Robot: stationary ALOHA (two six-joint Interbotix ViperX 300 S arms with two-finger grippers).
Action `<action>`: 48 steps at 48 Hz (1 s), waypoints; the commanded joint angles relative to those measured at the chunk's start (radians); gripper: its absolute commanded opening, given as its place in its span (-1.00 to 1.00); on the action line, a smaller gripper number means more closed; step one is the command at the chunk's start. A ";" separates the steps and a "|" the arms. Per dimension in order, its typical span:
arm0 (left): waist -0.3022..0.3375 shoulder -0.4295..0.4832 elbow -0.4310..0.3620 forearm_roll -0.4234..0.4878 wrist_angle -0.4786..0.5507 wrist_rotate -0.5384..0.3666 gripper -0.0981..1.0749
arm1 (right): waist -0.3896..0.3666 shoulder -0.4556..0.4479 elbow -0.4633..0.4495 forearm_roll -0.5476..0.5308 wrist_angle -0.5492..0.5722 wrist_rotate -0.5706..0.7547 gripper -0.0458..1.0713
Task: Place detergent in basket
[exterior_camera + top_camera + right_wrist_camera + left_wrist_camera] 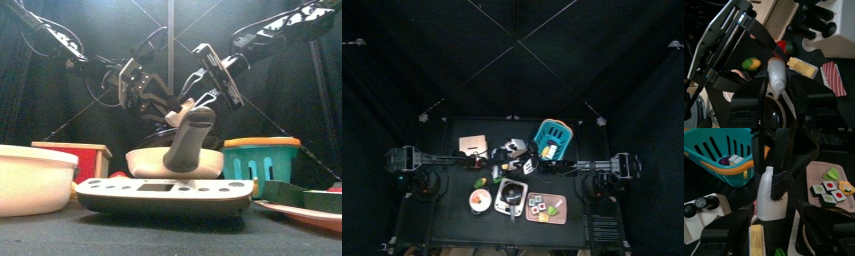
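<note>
The detergent is a white bottle, held in the air between both grippers over the table's middle. My right gripper is shut on its upper part; its black fingers clamp the bottle in the left wrist view. My left gripper is open, with its jaws on either side of the bottle's base and apart from it. The basket is teal with an orange rim and has small items inside. It stands at the table's back right and on the right in the front view.
A pink tray of sushi pieces lies near the front. A white appliance with black knobs, a white plate, a wooden box and a green-yellow toy corn cob lie around.
</note>
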 commanded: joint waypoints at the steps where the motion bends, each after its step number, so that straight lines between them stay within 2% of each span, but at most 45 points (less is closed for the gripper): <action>1: 0.002 -0.040 0.002 0.002 -0.008 0.002 0.86 | -0.006 -0.038 -0.009 -0.002 -0.005 -0.006 0.17; 12: 0.002 -0.158 0.086 0.003 -0.009 0.002 0.86 | -0.035 -0.127 0.021 -0.008 0.003 -0.009 0.17; 24: 0.005 -0.264 0.164 0.003 -0.035 0.002 0.85 | -0.196 -0.324 0.163 0.003 0.057 0.002 0.17; 29: 0.015 -0.298 0.192 0.002 -0.055 0.002 0.85 | -0.270 -0.382 0.209 0.046 0.098 0.000 0.17; 37: 0.043 -0.333 0.218 -0.005 -0.072 0.000 0.85 | -0.339 -0.379 0.249 0.071 0.184 -0.008 0.18; 48: 0.066 -0.347 0.238 -0.015 -0.086 0.000 0.86 | -0.377 -0.308 0.262 0.064 0.207 -0.008 0.25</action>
